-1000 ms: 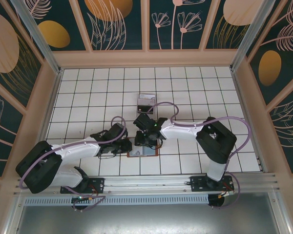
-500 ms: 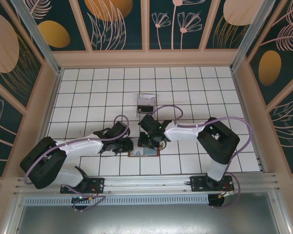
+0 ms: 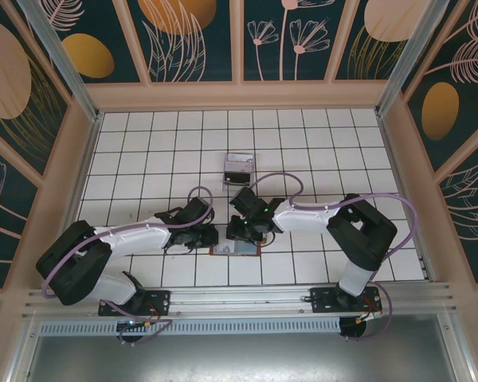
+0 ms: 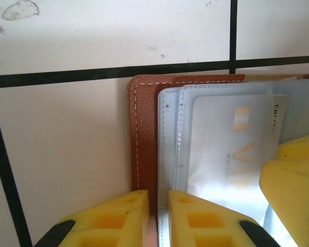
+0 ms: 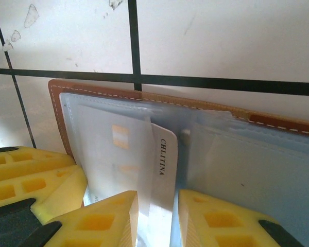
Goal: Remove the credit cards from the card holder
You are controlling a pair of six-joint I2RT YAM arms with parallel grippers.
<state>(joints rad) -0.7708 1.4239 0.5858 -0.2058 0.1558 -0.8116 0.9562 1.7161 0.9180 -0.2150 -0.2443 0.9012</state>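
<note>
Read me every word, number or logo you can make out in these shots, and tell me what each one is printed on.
"CHLITINA": along the white edge of the credit card poking out of the card holder.
"CH...": the same print in the left wrist view, too small to read past its first letters.
Pale gold marks on the card's face under the clear sleeve: blurred, unreadable.
Small grey item beyond the holder: too small to read.

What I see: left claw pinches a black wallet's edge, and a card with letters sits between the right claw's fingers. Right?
The card holder is reddish-brown, not black, as the left wrist view shows. The left gripper does not pinch its edge yet, but a lettered credit card sits between the fingers of the right gripper.
</note>
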